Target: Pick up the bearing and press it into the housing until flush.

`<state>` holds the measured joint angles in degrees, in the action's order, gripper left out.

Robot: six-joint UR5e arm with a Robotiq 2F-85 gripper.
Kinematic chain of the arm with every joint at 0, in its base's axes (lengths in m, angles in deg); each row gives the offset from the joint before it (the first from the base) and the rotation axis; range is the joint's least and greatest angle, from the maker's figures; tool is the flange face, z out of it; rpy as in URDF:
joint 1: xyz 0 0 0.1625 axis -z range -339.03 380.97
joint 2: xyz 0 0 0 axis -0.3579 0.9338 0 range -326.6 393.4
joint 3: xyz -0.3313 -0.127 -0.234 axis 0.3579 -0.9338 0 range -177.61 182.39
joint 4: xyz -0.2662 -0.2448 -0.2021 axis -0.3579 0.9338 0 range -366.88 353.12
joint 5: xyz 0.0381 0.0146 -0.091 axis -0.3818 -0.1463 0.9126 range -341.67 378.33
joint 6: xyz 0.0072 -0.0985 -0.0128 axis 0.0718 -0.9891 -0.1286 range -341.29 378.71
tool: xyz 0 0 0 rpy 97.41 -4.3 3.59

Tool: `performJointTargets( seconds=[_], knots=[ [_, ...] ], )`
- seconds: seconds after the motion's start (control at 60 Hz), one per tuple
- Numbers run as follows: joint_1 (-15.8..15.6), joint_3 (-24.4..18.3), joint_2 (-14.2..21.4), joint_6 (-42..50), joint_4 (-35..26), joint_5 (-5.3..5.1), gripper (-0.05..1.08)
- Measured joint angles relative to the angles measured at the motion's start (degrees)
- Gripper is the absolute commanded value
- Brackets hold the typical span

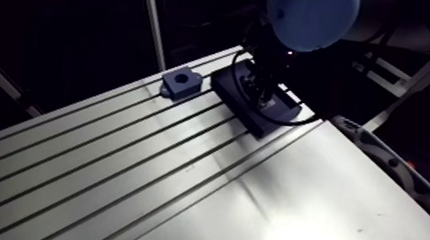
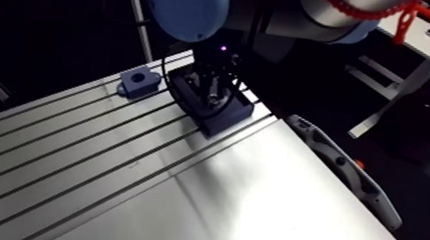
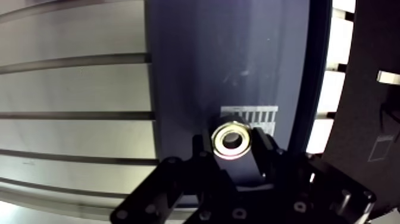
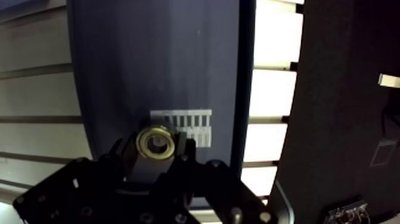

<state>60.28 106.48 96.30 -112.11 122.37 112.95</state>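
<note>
One bearing [image 3: 232, 139], one housing [image 1: 169, 86], one dark tray [image 3: 226, 59], two fingers [image 3: 265, 152], one slotted table [image 1: 104, 165].

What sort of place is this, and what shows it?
Probably a robotics assembly bench: a slotted aluminium table, a gripper shut on a metal bearing over a dark tray, and a blue housing nearby.

housing [image 1: 181, 84] on table [image 1: 104, 171], just beside tray [image 1: 260, 127], not touching | bearing [image 3: 231, 139] between gripper [image 3: 232, 147] fingers, over tray floor, possibly resting on it | ribbed patch [image 3: 250, 113] just ahead of bearing
</note>
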Motion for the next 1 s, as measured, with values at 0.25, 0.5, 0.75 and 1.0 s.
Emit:
performJointTargets(
  seconds=[0.25,0.5,0.75,1.0],
  knots=[
    [-1.0,-2.3,0.9,1.7,-2.3,-0.08,0.65],
    [-3.5,-5.1,3.0,6.3,-7.0,-0.14,0.70],
    [-6.6,-7.7,3.9,9.9,-10.5,-0.17,0.76],
    [-9.8,-11.3,2.2,13.2,-12.6,-0.10,0.77]
  ],
)
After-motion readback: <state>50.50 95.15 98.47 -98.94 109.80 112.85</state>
